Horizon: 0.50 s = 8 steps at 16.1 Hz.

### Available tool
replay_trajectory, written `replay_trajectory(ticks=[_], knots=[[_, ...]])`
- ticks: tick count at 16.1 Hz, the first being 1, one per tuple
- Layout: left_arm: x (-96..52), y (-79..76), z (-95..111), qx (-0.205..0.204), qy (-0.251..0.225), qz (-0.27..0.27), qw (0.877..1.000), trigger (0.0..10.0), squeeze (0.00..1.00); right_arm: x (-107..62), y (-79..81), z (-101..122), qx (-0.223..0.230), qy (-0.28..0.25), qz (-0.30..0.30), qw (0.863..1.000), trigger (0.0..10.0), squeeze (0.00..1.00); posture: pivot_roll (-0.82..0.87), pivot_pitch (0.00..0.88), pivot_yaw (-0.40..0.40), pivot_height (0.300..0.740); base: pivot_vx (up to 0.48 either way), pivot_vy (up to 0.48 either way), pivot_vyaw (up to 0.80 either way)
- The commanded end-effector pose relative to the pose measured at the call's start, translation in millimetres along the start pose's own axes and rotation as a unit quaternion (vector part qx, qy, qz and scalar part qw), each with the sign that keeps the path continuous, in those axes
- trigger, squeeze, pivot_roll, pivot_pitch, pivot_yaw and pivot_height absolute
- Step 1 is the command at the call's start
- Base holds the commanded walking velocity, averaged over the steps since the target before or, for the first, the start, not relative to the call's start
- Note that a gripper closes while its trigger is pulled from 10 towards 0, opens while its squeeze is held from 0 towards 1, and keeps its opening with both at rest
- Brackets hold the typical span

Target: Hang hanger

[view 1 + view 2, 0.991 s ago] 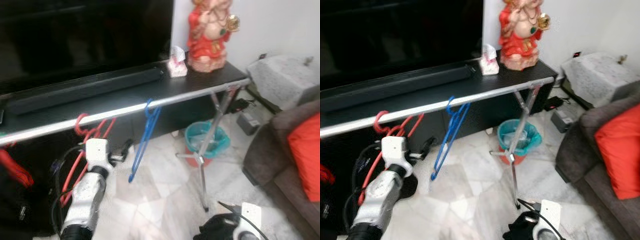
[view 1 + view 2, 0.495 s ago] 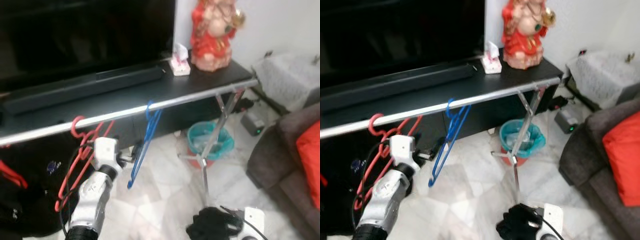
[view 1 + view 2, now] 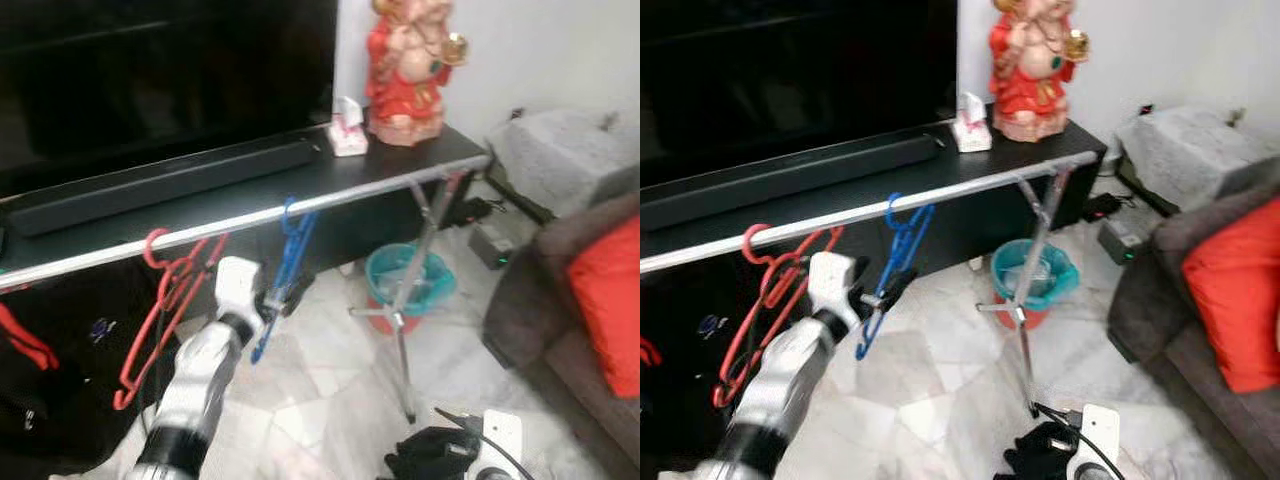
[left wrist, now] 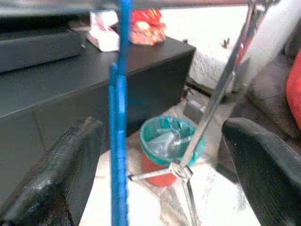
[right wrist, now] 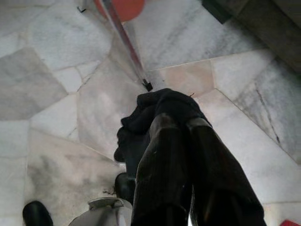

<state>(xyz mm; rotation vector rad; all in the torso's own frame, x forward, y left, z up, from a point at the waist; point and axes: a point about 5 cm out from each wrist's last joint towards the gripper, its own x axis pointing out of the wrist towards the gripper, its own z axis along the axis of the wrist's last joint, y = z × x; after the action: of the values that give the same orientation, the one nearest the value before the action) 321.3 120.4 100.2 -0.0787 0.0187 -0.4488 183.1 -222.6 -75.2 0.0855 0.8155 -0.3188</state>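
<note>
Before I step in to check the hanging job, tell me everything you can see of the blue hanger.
The blue hanger is thin and looks like plastic. Its hook sits over the silver rail of the clothes rack, and its body hangs below, seen nearly edge-on. Red hangers hang further along the same rail, apart from it. The left gripper is right at its lower part with fingers open; in the wrist view the hanger stands between the two fingers, but contact cannot be told.
</note>
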Motion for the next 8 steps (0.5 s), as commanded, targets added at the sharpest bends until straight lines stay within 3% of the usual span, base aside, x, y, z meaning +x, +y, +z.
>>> replay_trajectory(ticks=[1, 4, 8], knots=[[2.8, 2.0, -8, 0.002, 0.025, 0.011, 1.000, 10.0, 0.00, 0.7, -1.5, 3, -0.002, -0.005, -0.002, 1.000, 10.0, 0.00, -0.19, 0.054, -0.018, 0.740, 0.000, 0.000, 0.00], [26.0, -3.2, -9, 0.025, 0.062, 0.021, 0.998, 10.0, 0.00, 0.8, -3.1, 4, 0.002, -0.008, -0.006, 1.000, 10.0, 0.00, -0.21, 0.057, -0.011, 0.740, 0.000, 0.000, 0.00], [46.0, -9.2, 2, 0.051, 0.060, 0.025, 0.997, 10.0, 0.00, 0.5, -5.5, 3, 0.006, -0.008, -0.010, 1.000, 10.0, 0.00, -0.22, 0.058, -0.010, 0.740, 0.000, 0.000, 0.00]])
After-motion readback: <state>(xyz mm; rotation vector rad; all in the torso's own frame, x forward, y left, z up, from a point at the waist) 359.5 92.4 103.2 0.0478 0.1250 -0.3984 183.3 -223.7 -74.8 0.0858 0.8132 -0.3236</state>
